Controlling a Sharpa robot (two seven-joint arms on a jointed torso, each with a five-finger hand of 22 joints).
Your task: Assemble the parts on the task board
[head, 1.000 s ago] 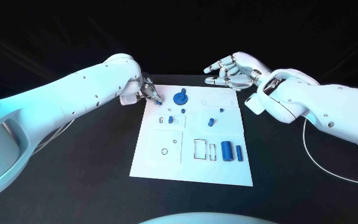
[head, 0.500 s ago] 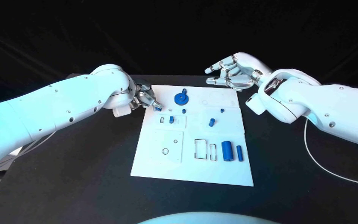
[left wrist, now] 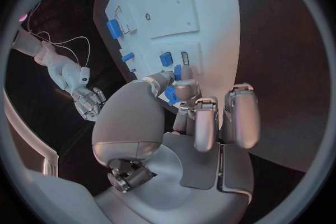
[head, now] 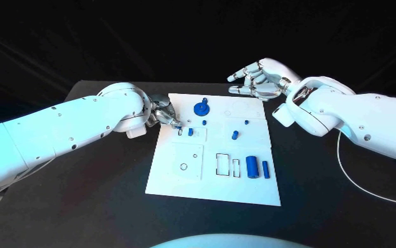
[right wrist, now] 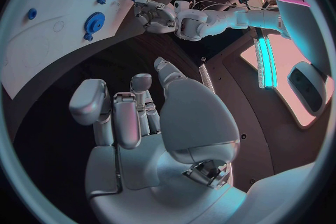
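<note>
The white task board (head: 186,170) lies in the middle of the black table. My left hand (head: 163,114) is at the board's left edge and pinches a small blue part (left wrist: 170,95) between thumb and finger, low over the board. A blue gear (head: 200,109) stands near the far edge, with small blue parts (head: 233,134) in the middle and two blue cylinders (head: 250,168) nearer me. My right hand (head: 261,79) hovers above the board's far right corner with fingers apart and nothing in them. The right wrist view shows the gear (right wrist: 94,22) and my left hand (right wrist: 155,14).
Outlined recesses (head: 222,165) and a small ring (head: 181,167) mark the board's near half. Black table (head: 99,191) surrounds the board on both sides. A white cable (head: 351,173) runs along the table on the right.
My left hand has moved nearer to me along the board's left edge, carrying the small blue part with it. The right hand has stayed where it was.
</note>
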